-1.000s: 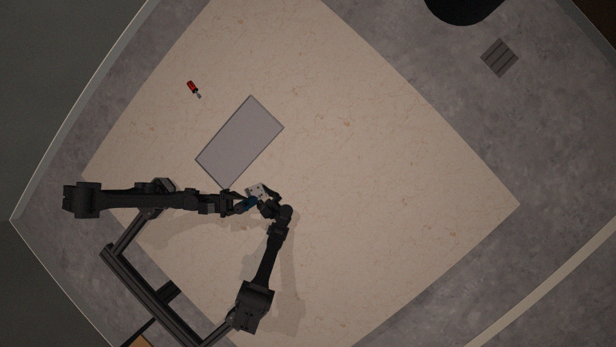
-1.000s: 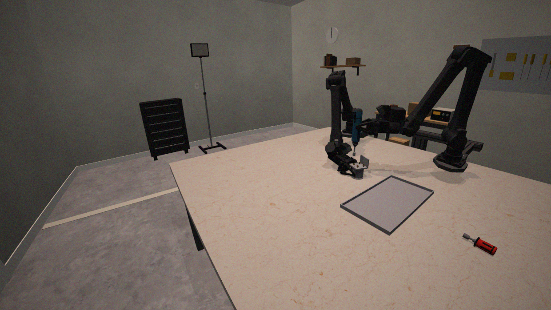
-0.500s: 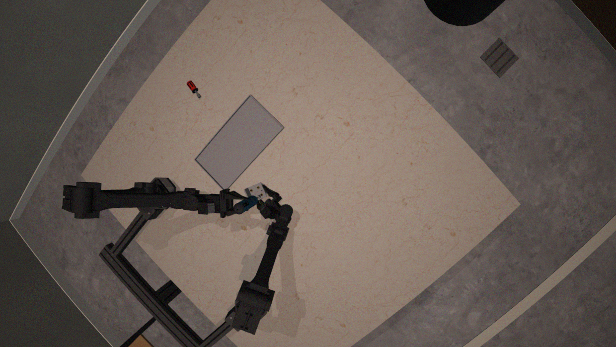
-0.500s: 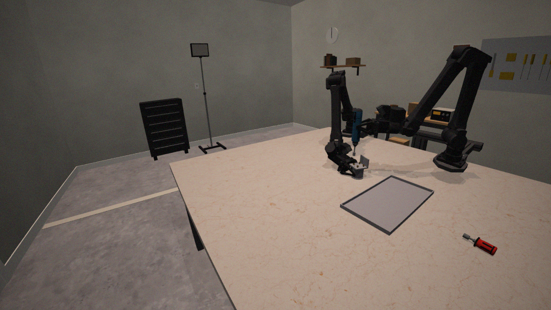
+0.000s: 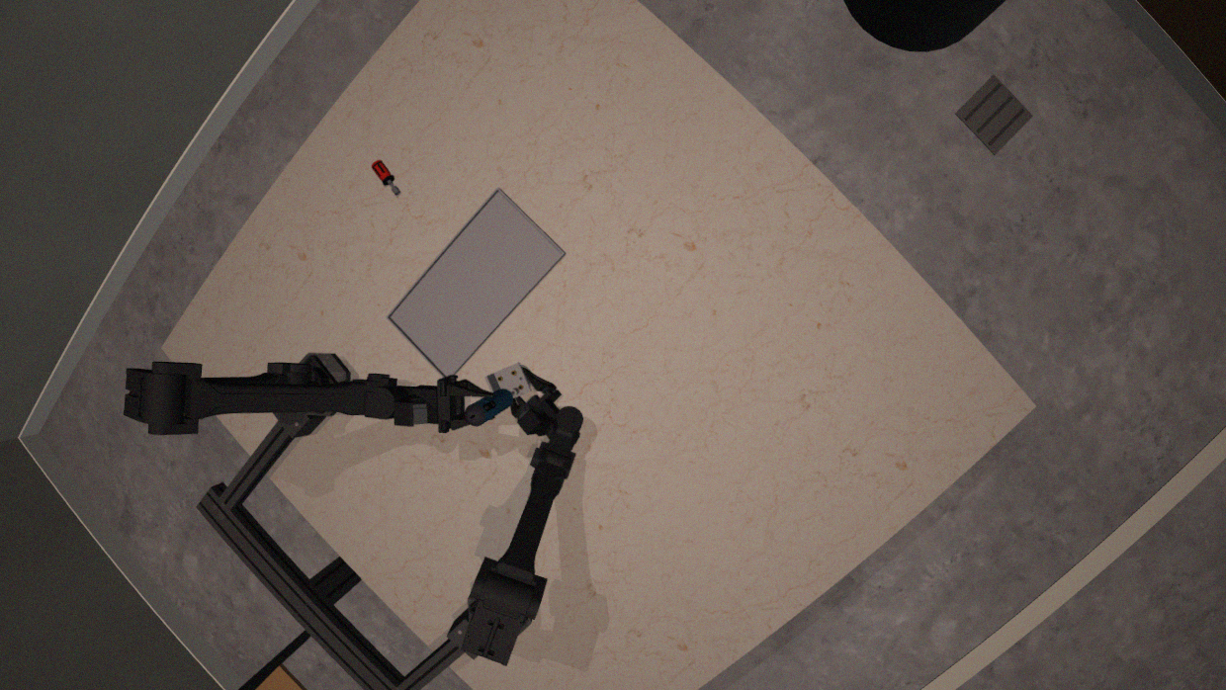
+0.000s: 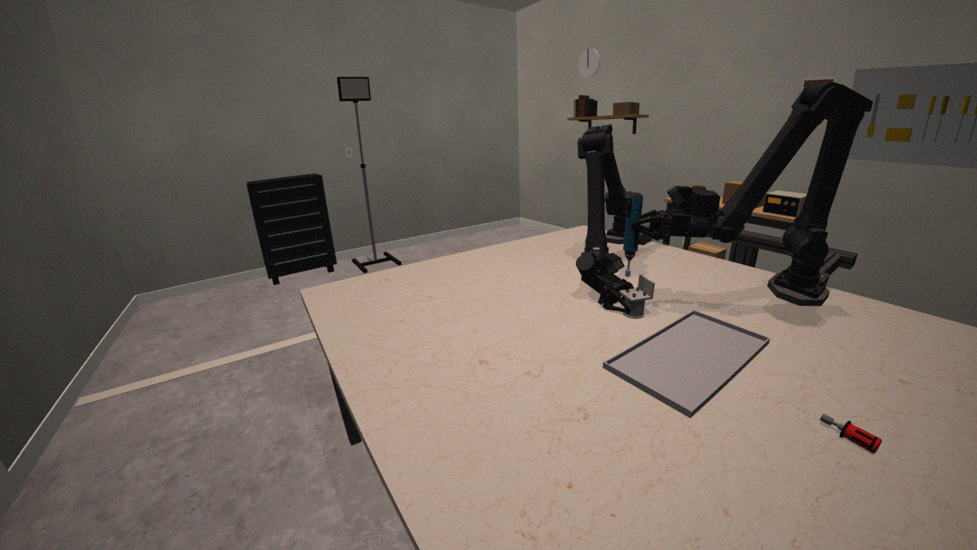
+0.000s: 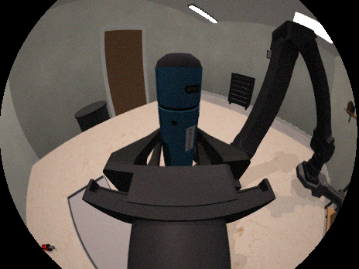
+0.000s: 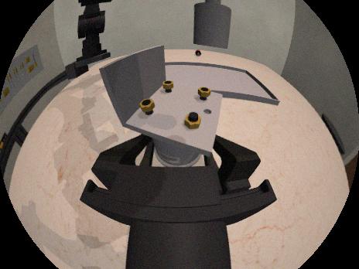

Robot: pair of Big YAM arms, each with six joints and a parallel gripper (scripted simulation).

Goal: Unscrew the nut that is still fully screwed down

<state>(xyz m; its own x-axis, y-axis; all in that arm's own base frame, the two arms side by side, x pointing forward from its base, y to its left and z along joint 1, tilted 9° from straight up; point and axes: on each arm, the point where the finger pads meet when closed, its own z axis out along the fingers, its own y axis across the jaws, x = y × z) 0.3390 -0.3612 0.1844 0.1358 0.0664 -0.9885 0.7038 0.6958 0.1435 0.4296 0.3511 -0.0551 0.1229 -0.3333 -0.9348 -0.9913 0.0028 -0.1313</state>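
The fully seated nut (image 8: 193,120) sits atop the bracket (image 5: 506,385) (image 6: 645,287) (image 8: 133,86). Above the bracket, the left gripper (image 5: 486,404) (image 6: 634,231) (image 7: 178,132), partly open, clasps the near-upright electric nut driver (image 5: 489,405) (image 6: 629,225) (image 7: 179,116), its socket clear of the nut. Below the bracket, the right gripper (image 5: 540,396) (image 6: 622,306) (image 8: 178,132), wider, grips the standing joint module (image 6: 635,310) (image 8: 177,149).

four brass-coloured nuts (image 8: 193,120), one blue nut driver (image 5: 489,406) (image 6: 630,223) (image 7: 179,112), one red-handled driver (image 5: 383,172) (image 6: 859,436) (image 7: 47,247) (image 8: 198,52), one tray (image 5: 477,283) (image 6: 687,362) (image 7: 97,228) (image 8: 232,79)
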